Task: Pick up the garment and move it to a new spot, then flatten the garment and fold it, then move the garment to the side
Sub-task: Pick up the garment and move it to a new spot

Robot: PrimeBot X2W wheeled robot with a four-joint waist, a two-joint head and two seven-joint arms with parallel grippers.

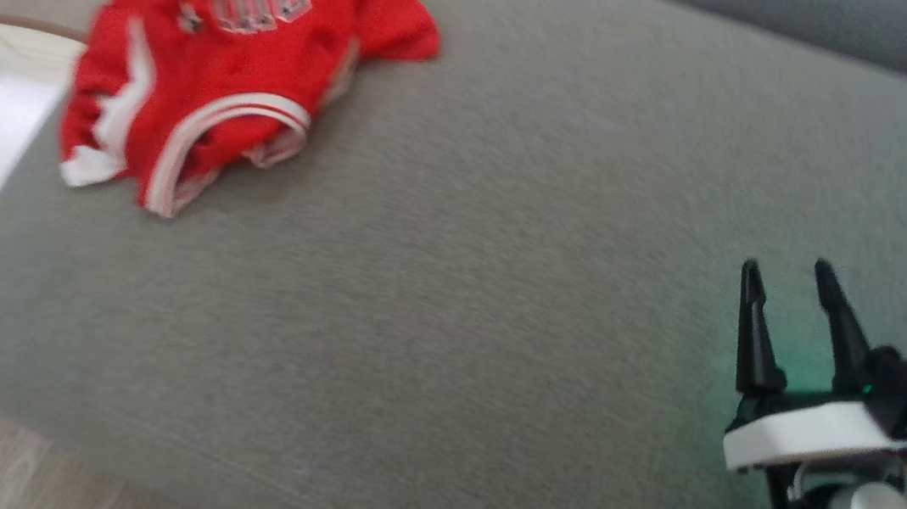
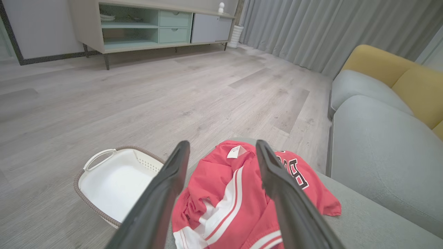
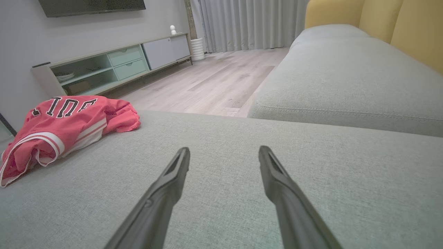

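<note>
Garment (image 1: 219, 66) lies crumpled, trimmed opening toward the robot; left claw (image 2: 222, 145) and right claw (image 1: 787, 269) released.

The garment (image 1: 219, 66) is red, with white stripes along its edges and dark letters edged in white. A small white label shows between the left gripper's (image 2: 222, 145) black fingers (image 2: 166, 186). The seat (image 1: 500, 294) under the right gripper (image 1: 787, 267) is plain grey. Left of the left fingers, the basket (image 2: 114, 183) is white with a brown woven rim. Beyond them, the floor (image 2: 173, 97) is pale grey wood grain.
</note>
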